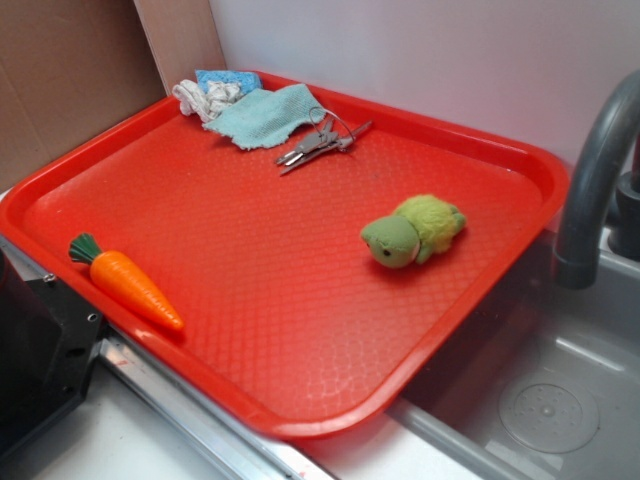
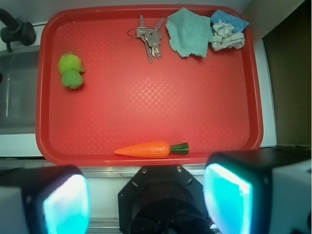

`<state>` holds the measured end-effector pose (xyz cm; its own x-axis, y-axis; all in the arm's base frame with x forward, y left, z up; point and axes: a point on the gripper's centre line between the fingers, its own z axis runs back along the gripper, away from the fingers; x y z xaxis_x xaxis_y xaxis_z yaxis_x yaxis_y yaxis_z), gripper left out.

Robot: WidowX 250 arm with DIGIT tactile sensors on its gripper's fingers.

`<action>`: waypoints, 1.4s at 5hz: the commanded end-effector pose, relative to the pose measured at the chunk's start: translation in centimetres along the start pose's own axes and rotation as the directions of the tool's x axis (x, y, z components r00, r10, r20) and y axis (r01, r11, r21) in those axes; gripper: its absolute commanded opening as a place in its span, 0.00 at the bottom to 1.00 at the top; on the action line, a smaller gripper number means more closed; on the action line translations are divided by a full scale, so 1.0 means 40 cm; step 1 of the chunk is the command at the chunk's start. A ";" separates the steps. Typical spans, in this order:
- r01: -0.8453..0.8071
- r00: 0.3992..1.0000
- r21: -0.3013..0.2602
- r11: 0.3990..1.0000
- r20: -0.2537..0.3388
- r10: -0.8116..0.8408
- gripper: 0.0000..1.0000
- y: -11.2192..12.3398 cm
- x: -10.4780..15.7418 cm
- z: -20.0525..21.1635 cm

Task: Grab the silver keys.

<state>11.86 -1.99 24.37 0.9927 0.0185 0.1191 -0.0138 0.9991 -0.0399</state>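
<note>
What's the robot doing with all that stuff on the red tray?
It wants the silver keys. They lie untouched at the far edge of the red tray, right beside a teal cloth. The robot's hand is open and holds nothing; it hangs on the near side, by the toy carrot. A green plush toy sits off to one side.

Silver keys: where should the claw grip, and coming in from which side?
Probably top-down on the bunched blades of the silver keys. They lie flat on the tray, so no side offers an edge. Keep off the teal cloth close beside them.
</note>
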 end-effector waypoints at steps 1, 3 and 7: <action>0.000 1.000 0.000 1.000 0.000 0.000 1.00 0.000 0.000 0.000; -0.253 0.962 0.059 0.966 0.117 0.245 1.00 0.072 0.180 -0.093; -0.794 0.593 -0.141 0.592 0.038 0.804 1.00 0.144 0.269 -0.157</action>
<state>23.32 2.91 18.14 0.5976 0.8005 0.0455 -0.7749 0.5912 -0.2237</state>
